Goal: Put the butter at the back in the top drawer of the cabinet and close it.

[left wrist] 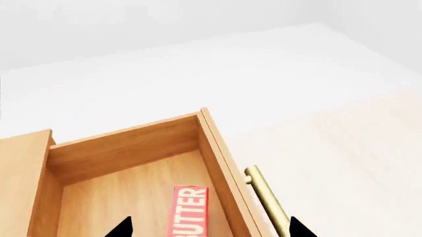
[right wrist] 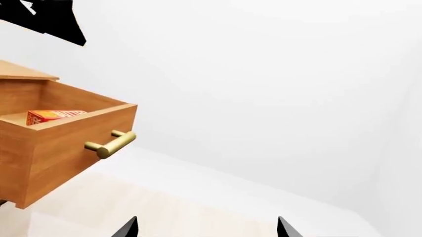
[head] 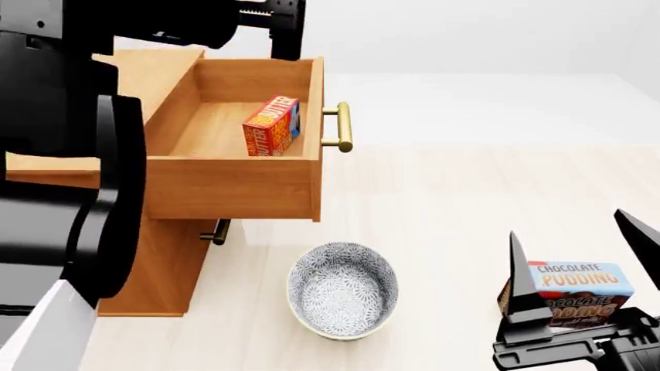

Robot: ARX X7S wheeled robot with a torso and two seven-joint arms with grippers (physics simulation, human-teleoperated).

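Note:
The butter [head: 272, 126] is a small red-orange box standing inside the open top drawer [head: 232, 185] of the wooden cabinet [head: 154, 263]. It also shows in the left wrist view [left wrist: 188, 210] and the right wrist view [right wrist: 56, 116]. The drawer is pulled far out, with its brass handle [head: 344, 127] at the front. My left gripper [left wrist: 211, 229] is open and empty above the drawer, its fingertips either side of the butter and the drawer front. My right gripper [head: 577, 255] is open and empty, low at the right, in front of the chocolate pudding box.
A patterned bowl [head: 342, 290] sits on the floor in front of the cabinet. A blue-brown chocolate pudding box [head: 577, 290] stands behind my right gripper. A lower drawer's handle [head: 216, 232] shows under the open drawer. My left arm fills the left side of the head view.

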